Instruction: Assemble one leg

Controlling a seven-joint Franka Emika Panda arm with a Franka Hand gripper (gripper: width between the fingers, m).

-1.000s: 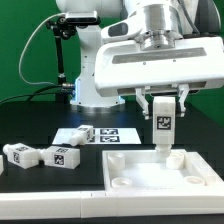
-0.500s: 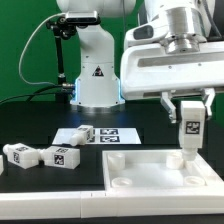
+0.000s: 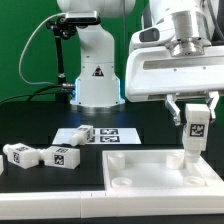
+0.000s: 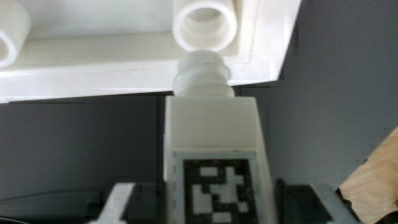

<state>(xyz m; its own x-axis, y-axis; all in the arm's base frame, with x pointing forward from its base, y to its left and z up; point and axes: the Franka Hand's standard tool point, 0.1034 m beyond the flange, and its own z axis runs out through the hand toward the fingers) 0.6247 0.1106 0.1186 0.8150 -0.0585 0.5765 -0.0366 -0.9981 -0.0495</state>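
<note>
My gripper [image 3: 196, 113] is shut on a white leg [image 3: 194, 133] with a black-and-white tag, held upright. Its lower end stands over the near right corner of the large flat white square piece [image 3: 150, 170] with raised rim. In the wrist view the leg [image 4: 215, 140] runs from between my fingers [image 4: 125, 200] to a round corner socket [image 4: 208, 16] of that piece [image 4: 107, 60]. I cannot tell whether the leg's tip touches the piece. Three more legs lie on the table: two at the exterior view's left [image 3: 17, 153] [image 3: 58, 156] and one on the marker board [image 3: 84, 133].
The marker board [image 3: 112, 133] lies flat behind the square piece. The robot base [image 3: 95, 75] stands at the back, with a black cable and post at its left [image 3: 62, 60]. A tan surface [image 4: 374, 180] shows at the edge of the wrist view.
My gripper has moved with the leg toward the exterior view's right, from over the square piece's middle to its near right corner, and slightly lower.
</note>
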